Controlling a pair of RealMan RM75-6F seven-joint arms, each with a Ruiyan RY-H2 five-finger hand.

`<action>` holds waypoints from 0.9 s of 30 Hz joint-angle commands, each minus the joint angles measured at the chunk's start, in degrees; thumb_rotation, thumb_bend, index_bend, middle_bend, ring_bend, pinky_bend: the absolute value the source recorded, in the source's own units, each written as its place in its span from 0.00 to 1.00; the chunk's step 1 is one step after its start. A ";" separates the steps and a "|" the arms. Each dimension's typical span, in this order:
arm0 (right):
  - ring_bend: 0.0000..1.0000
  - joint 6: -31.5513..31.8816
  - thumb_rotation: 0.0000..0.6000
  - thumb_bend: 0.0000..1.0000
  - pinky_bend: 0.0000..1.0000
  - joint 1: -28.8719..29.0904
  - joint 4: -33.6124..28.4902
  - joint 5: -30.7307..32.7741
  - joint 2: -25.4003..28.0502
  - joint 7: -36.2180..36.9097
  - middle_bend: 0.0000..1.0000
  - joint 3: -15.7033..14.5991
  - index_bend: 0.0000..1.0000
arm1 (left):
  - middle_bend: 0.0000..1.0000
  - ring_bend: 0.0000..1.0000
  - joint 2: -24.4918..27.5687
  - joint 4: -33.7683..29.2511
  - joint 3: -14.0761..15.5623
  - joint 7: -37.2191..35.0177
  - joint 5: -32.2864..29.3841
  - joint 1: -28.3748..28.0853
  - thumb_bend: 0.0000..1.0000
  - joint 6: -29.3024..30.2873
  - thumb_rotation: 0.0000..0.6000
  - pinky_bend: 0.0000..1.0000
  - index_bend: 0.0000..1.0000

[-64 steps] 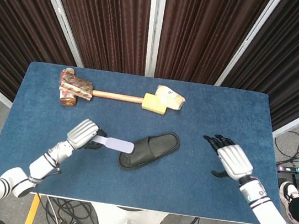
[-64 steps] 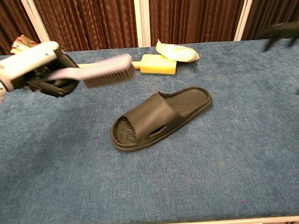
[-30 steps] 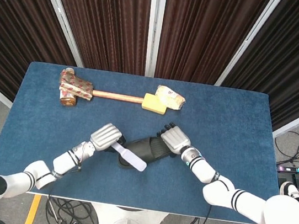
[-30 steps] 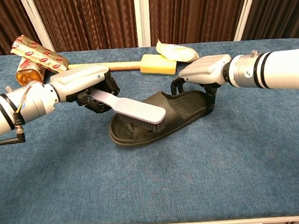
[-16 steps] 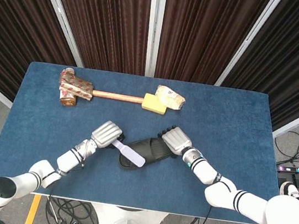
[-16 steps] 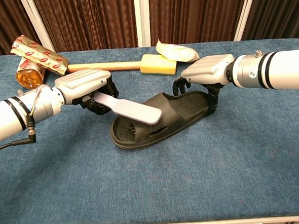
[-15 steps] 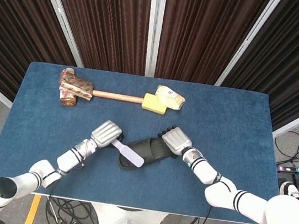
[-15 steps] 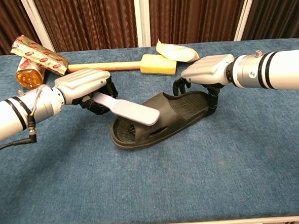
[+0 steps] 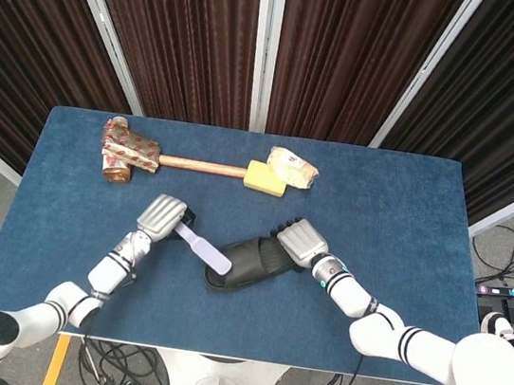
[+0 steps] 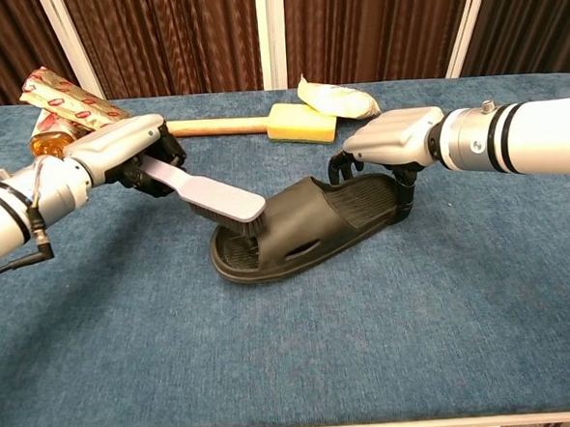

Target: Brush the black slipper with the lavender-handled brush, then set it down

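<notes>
The black slipper (image 9: 252, 263) (image 10: 310, 222) lies near the middle of the blue table, toe end toward the robot's left. My left hand (image 9: 162, 216) (image 10: 127, 155) grips the lavender-handled brush (image 9: 202, 247) (image 10: 205, 195). The brush's bristle end rests over the slipper's toe end. My right hand (image 9: 295, 242) (image 10: 393, 141) holds the slipper's heel end, with fingers curled down around its rim.
At the back of the table (image 9: 398, 212) lie a wooden mallet with a yellow head (image 9: 264, 177) (image 10: 301, 122), a cream packet (image 9: 292, 166) (image 10: 334, 99) and a red-patterned wrapped bundle (image 9: 127, 148) (image 10: 65, 103).
My left hand has drawn back to the left, pulling the brush from the slipper's strap to its toe end. My right hand has come down onto the heel.
</notes>
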 commanded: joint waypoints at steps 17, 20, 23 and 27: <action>0.25 0.72 1.00 0.18 0.25 0.56 -0.88 2.06 0.17 -2.09 0.39 -0.97 0.43 | 1.00 1.00 -4.02 -2.98 -3.75 15.71 -4.58 -5.01 0.87 -7.73 1.00 1.00 1.00; 0.25 0.99 1.00 0.18 0.25 0.62 -1.10 2.54 0.01 -2.64 0.39 -1.12 0.43 | 1.00 1.00 -4.43 -2.85 -6.57 16.79 -8.48 -4.54 0.87 -8.56 1.00 1.00 1.00; 0.25 1.34 1.00 0.18 0.25 0.69 -1.45 2.84 0.06 -3.11 0.39 -1.21 0.43 | 1.00 1.00 -4.10 -3.19 -9.40 17.02 -12.20 -3.66 0.87 -8.45 1.00 1.00 1.00; 0.25 1.57 1.00 0.18 0.25 0.84 -1.65 3.31 0.08 -3.48 0.39 -1.21 0.43 | 1.00 1.00 -3.53 -3.27 -11.88 18.43 -16.00 -2.55 0.87 -8.08 1.00 1.00 1.00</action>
